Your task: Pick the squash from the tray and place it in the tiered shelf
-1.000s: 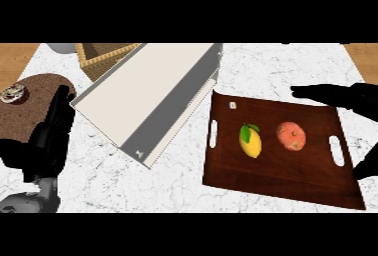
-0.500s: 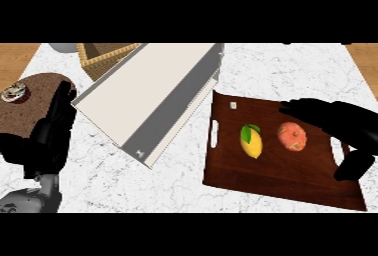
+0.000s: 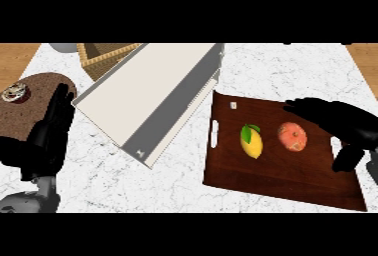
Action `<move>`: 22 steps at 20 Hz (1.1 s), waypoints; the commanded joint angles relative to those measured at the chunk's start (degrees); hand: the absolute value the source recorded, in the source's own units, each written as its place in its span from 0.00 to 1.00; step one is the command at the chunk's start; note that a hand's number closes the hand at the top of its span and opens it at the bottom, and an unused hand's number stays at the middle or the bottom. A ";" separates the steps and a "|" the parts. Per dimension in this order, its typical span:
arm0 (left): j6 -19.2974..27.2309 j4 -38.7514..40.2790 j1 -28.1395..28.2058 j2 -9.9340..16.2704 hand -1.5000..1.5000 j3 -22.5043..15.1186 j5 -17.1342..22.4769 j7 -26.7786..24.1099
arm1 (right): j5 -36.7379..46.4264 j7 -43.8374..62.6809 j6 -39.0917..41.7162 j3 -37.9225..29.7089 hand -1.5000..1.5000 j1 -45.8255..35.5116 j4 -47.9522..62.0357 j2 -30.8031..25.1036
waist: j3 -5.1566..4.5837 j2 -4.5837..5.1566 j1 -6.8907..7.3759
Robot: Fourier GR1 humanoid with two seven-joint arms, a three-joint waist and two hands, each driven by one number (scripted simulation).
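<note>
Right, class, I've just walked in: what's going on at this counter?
The robot's right hand hovers open over the right part of the wooden tray, beside the orange squash, not gripping it. A yellow fruit lies next to it. The white tiered shelf holds nothing visible. The left hand rests open at the left.

One tray (image 3: 295,175) holds two items (one squash (image 3: 252,141), one yellow fruit (image 3: 292,137)).

The tabletop (image 3: 288,75) is white marble with thin grey lines. Brown wood (image 3: 16,56) shows past its edges at the left and right.
</note>
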 commanded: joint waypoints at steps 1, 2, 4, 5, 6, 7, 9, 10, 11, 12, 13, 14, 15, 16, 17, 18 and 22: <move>-1.03 0.94 0.16 -0.74 0.50 1.48 -1.26 -0.32 | 4.94 -0.10 -2.88 0.29 0.00 3.07 0.67 4.28 | -0.01 -0.05 -0.24; -1.67 0.46 -1.17 -1.06 0.50 2.33 -1.13 1.26 | 4.12 -1.38 1.53 -2.37 0.00 -0.32 1.15 4.25 | -0.02 -0.05 -0.18; -1.58 -3.04 1.95 -1.76 0.50 1.31 -1.78 1.24 | 6.59 -5.02 -3.07 -1.94 0.00 -0.08 7.26 5.55 | 0.00 -0.03 0.05; -3.76 -1.82 2.02 -0.59 0.50 4.04 -0.12 -0.36 | 6.27 -5.85 0.42 -3.26 0.00 0.04 4.65 3.22 | -0.02 -0.06 -0.08; -4.82 -0.08 0.09 -0.13 0.50 3.82 -0.66 0.24 | 8.51 -3.26 -0.22 -1.75 0.00 -1.18 5.69 6.01 | -0.02 -0.03 -0.07; -1.52 0.81 1.71 -3.49 0.50 1.36 -3.79 -2.27 | 9.66 -4.56 -3.80 -1.48 0.00 -0.26 8.75 7.58 | -0.01 0.00 -0.04; -1.18 -2.67 2.07 -3.88 0.50 0.42 -5.10 1.64 | 11.25 -6.69 -3.70 -3.00 0.00 -1.02 10.21 6.92 | 0.00 -0.03 -0.02; -1.35 -1.59 0.52 -4.39 0.50 1.53 -4.43 1.71 | 10.79 -8.19 -2.66 -4.47 0.00 -3.07 12.75 7.37 | -0.01 -0.01 -0.02; -0.98 -0.06 -0.38 -5.15 0.50 0.96 -5.49 0.43 | 12.14 -6.38 -5.45 -2.74 0.00 -0.56 11.69 10.37 | -0.01 -0.01 -0.13; -3.07 -0.22 -1.00 -3.51 0.50 3.61 -3.92 1.89 | 12.21 -8.62 -5.03 -4.32 0.00 0.89 10.26 8.84 | -0.01 -0.04 -0.23; -4.42 -2.03 -0.79 -2.03 0.50 4.85 -2.97 3.23 | 12.53 -10.09 -5.26 -4.85 0.00 -1.19 12.74 8.97 | -0.01 -0.03 -0.09; -2.04 0.03 1.39 -5.79 0.50 1.52 -6.16 -1.07 | 13.15 -10.46 -6.82 -5.14 0.00 0.38 14.22 9.18 | -0.01 -0.02 -0.14; -2.50 -6.56 4.27 -4.92 0.50 0.90 -5.68 2.54 | 12.07 -13.69 -6.56 -6.75 0.00 1.12 13.41 6.18 | 0.00 -0.09 -0.06; -2.15 -2.17 2.34 -5.97 0.50 1.43 -6.59 -0.34 | 13.29 -12.49 -9.38 -6.10 0.00 1.36 15.30 10.07 | 0.00 -0.03 -0.13; -3.13 -2.84 1.80 -5.34 0.50 2.60 -5.79 1.68 | 14.82 -14.82 -9.50 -6.31 0.00 -1.25 19.02 9.94 | 0.00 -0.01 -0.01; -3.88 -1.89 0.15 -4.93 0.50 3.62 -5.33 1.53 | 15.59 -13.14 -10.53 -5.84 0.00 -0.93 18.64 12.22 | -0.01 -0.01 -0.07; -3.83 -2.93 1.64 -6.86 0.50 2.97 -6.74 2.00 | 15.67 -11.68 -5.47 -6.91 0.00 2.85 10.20 12.17 | -0.02 -0.11 -0.35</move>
